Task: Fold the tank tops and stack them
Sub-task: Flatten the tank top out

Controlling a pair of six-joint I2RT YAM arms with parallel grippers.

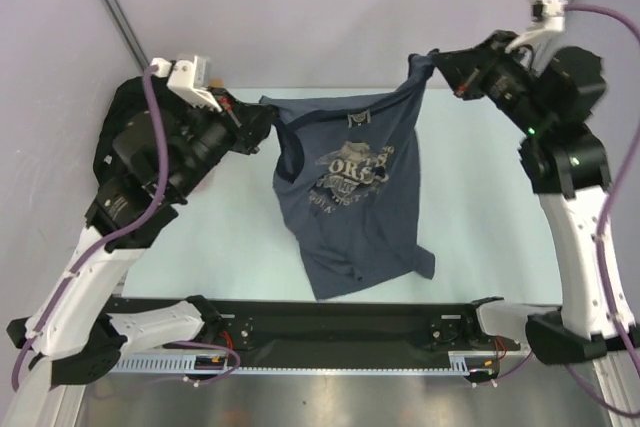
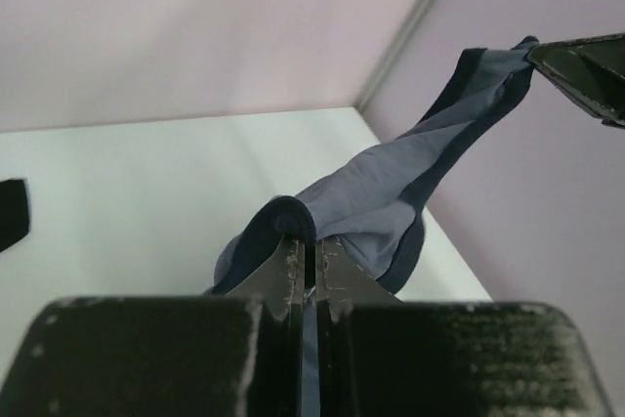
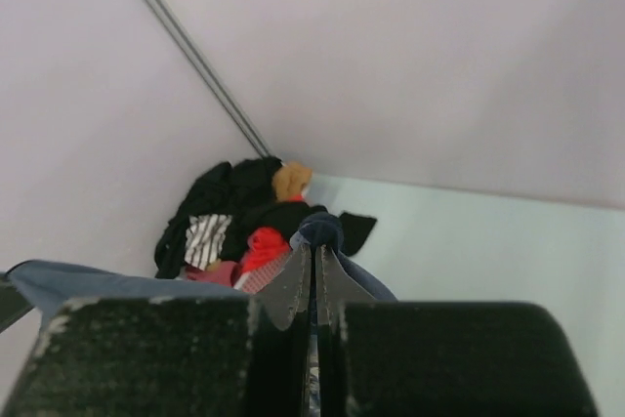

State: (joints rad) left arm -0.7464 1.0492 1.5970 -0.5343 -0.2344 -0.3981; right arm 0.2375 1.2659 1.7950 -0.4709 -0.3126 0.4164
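Top external view: left gripper (image 1: 252, 125) and right gripper (image 1: 432, 67) each clench a strap of the blue top (image 1: 355, 207), spread out; next, probably lay it flat.

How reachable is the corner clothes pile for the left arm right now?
Probably not yet: the left hand is shut on the blue-grey tank top, stretched between it and the right hand. The clothes pile lies nearby, but the hand must let go first.

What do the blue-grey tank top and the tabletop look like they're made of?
Blue-grey tank top: thin, soft knit, likely cotton jersey, matte; it sags in folds where it hangs, with darker binding at the edges. Tabletop: flat, smooth pale sheet, perhaps laminate; unsure.
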